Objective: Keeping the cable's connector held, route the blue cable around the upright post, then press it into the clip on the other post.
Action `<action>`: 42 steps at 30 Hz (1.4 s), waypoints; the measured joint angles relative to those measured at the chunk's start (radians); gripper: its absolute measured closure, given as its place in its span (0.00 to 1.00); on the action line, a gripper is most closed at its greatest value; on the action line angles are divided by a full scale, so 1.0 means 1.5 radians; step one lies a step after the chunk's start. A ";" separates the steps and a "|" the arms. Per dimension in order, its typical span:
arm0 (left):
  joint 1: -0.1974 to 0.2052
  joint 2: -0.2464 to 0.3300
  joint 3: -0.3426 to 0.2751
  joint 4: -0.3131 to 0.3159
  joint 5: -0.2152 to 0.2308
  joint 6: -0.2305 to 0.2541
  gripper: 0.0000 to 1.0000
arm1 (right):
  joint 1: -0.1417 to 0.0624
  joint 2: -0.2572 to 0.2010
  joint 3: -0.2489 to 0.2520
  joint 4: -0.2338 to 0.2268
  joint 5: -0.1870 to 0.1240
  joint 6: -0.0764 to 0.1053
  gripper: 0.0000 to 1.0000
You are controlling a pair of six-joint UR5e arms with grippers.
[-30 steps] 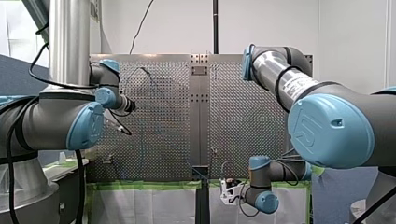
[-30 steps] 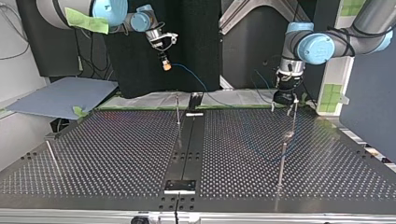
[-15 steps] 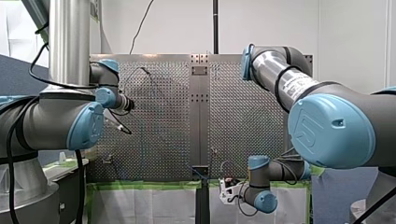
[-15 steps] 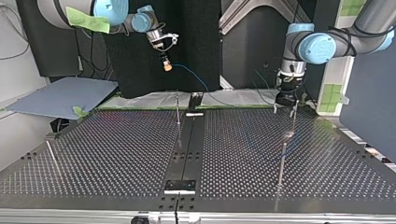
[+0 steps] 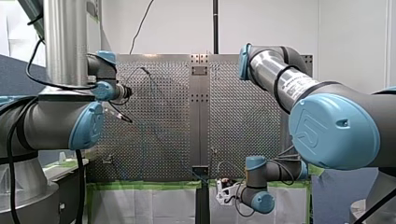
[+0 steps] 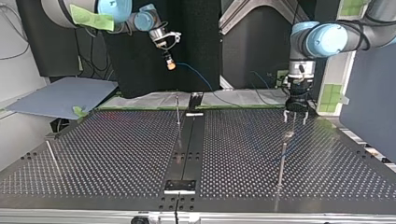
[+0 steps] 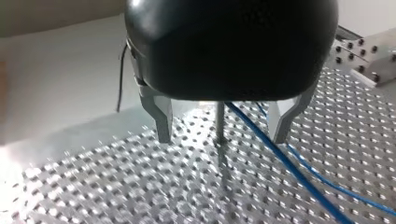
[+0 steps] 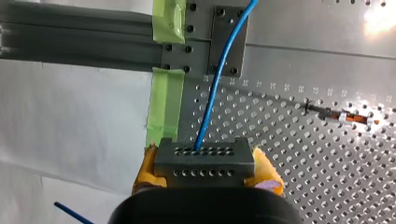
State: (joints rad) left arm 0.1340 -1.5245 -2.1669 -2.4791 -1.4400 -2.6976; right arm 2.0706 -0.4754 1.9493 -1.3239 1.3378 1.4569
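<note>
My right pincer [image 8: 206, 170] is clenched on the grey connector [image 8: 204, 156], with its yellow pads [image 8: 266, 170] squeezing both sides. The blue cable [image 8: 214, 98] comes out of the connector and runs off toward the table. In the top view this pincer hangs high in the air, well away from the table [image 6: 116, 154].

My left pincer [image 7: 221, 137] is released, with its fingers wide apart. It hangs low over a thin post [image 7: 219, 116]. The post stands between the fingers, and the cable runs between them too, just beside the post.

What could go wrong? I think the left fingers could bump the post if they go down crooked. They could also pinch the post and miss the cable. If the cable gets pulled too tight, the connector could slip out of the yellow pads. The cable could also slide up and off the post.

Counting: two arms, two pincers, one connector. In the top view there are three posts: one in the middle [image 6: 177, 109], one under my left pincer [image 6: 283, 158], and one far at the view's left [image 6: 51, 156]. I see two blue lines by my left pincer, and I cannot tell if both are the same cable.
</note>
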 joint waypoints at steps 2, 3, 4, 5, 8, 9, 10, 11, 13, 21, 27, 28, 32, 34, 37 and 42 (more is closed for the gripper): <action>0.002 0.015 0.000 -0.013 -0.002 0.007 0.01 | 0.003 0.000 0.000 0.000 0.000 0.001 1.00; 0.003 0.021 0.000 -0.020 -0.002 0.010 0.01 | 0.004 0.000 0.000 0.000 0.001 0.001 1.00; 0.003 0.027 0.000 -0.027 -0.002 0.017 0.01 | 0.004 0.000 0.000 -0.001 0.001 0.001 1.00; 0.004 0.029 0.000 -0.032 -0.001 0.022 0.01 | 0.005 0.000 0.000 -0.001 0.001 0.002 1.00; 0.005 0.033 0.000 -0.046 0.005 0.041 0.01 | 0.007 0.000 0.000 -0.001 0.001 0.003 1.00; 0.005 0.035 0.000 -0.050 0.008 0.047 0.01 | 0.007 0.000 0.000 -0.001 0.001 0.003 1.00; 0.006 0.037 0.000 -0.056 0.012 0.053 0.01 | 0.008 0.000 0.000 -0.001 0.000 0.003 1.00; 0.006 0.039 0.000 -0.059 0.014 0.056 0.01 | 0.008 0.000 0.000 -0.001 0.000 0.003 1.00; 0.006 0.044 0.000 -0.068 0.020 0.061 0.01 | 0.009 0.000 0.000 -0.001 0.001 0.003 1.00; 0.009 0.075 0.000 -0.112 0.015 0.098 0.01 | 0.013 0.000 0.000 -0.001 0.000 0.004 1.00; 0.013 0.109 0.000 -0.139 0.007 0.127 0.01 | 0.016 0.000 -0.001 -0.001 0.000 0.006 1.00; 0.014 0.116 0.000 -0.145 0.007 0.133 0.01 | 0.017 0.000 -0.001 -0.001 0.000 0.006 1.00; 0.014 0.140 0.007 -0.167 0.006 0.157 0.01 | 0.019 0.000 -0.004 0.002 0.001 0.006 1.00; 0.014 0.153 0.018 -0.180 0.001 0.171 0.01 | 0.020 0.000 -0.004 0.002 0.002 0.007 1.00; 0.011 0.169 0.037 -0.201 -0.014 0.192 0.01 | 0.020 0.000 -0.004 0.003 0.003 0.007 1.00; 0.005 0.177 0.069 -0.234 -0.044 0.225 0.01 | 0.021 0.000 -0.006 0.003 0.004 0.009 1.00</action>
State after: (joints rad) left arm 0.1415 -1.2592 -2.0627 -2.8309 -1.5065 -2.3606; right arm 2.1020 -0.4749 1.9410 -1.3198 1.3436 1.4704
